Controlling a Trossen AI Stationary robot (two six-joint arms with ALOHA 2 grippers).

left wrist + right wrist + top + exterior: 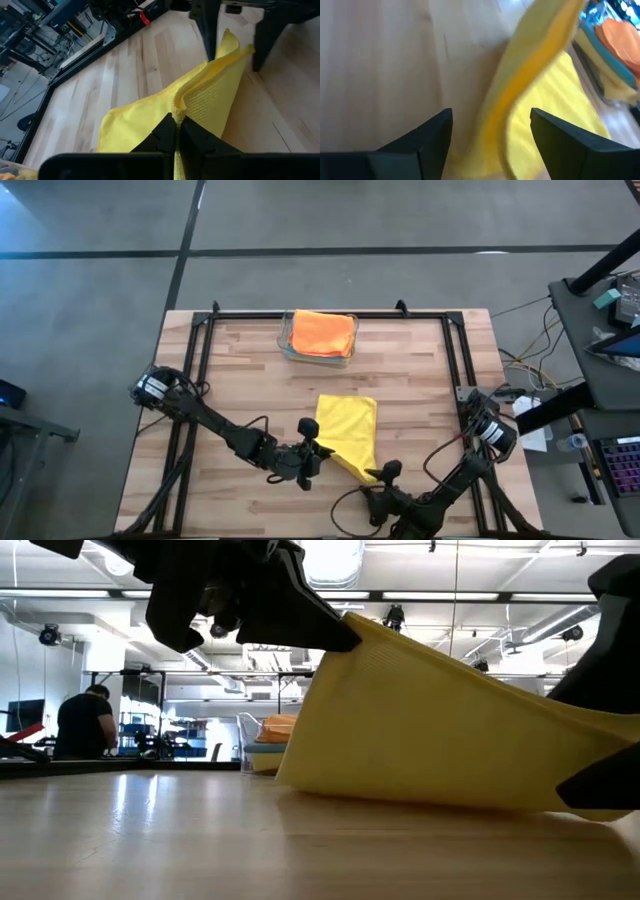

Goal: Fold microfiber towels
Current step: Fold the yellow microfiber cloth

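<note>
A yellow microfiber towel point(348, 425) lies at the middle of the wooden table. Its near edge is raised into a ridge point(210, 75) that slopes down from left to right in the low view point(450, 730). My left gripper point(318, 450) is shut on the left end of that ridge. My right gripper point(383, 473) stands open at the ridge's other end. Its fingers point(432, 137) are on either side of the yellow edge point(520, 95); whether they touch it I cannot tell. A folded orange towel point(322, 332) rests on others in a clear bin. My left gripper pinches the towel's near left corner point(176, 111) between its two fingers, which come from the table's left and slant downward. Whether it holds one layer or several I cannot tell. The held corner point(345, 635) is lifted clear of the table. The towel's far part lies flat on the wood.
The clear bin point(292, 352) with stacked towels stands at the far middle of the table. Black frame rails point(205, 350) run along the table's left, right and far edges. In the low view a person point(85, 725) is in the room beyond. Bare wood point(250, 380) lies left of the towel.
</note>
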